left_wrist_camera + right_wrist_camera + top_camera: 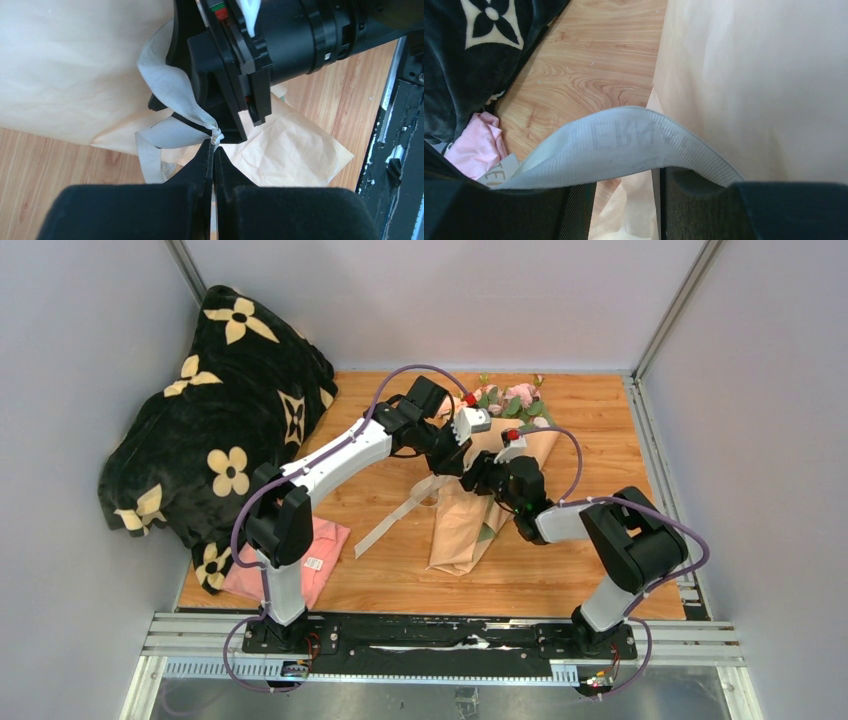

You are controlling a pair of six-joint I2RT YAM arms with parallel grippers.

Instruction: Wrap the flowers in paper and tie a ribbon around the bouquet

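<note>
The bouquet lies on the wooden table, pink flowers (510, 398) at the far end, wrapped in a peach paper (470, 525) cone. Both grippers meet over its middle. My left gripper (215, 140) is shut, its tips pinching a bunched bit of the cream ribbon (170, 87), which loops up against the right gripper's black body (235, 75). In the right wrist view the ribbon (624, 145) drapes across my right gripper (626, 175), whose jaws stand open, with paper (749, 75) showing in the gap. A ribbon tail (385, 525) trails left on the table.
A black blanket (220, 440) with cream flower prints is heaped at the far left. A small pink cloth (315, 550) with a white label lies by the left arm's base. Grey walls close in the wooden table (600, 440) on three sides.
</note>
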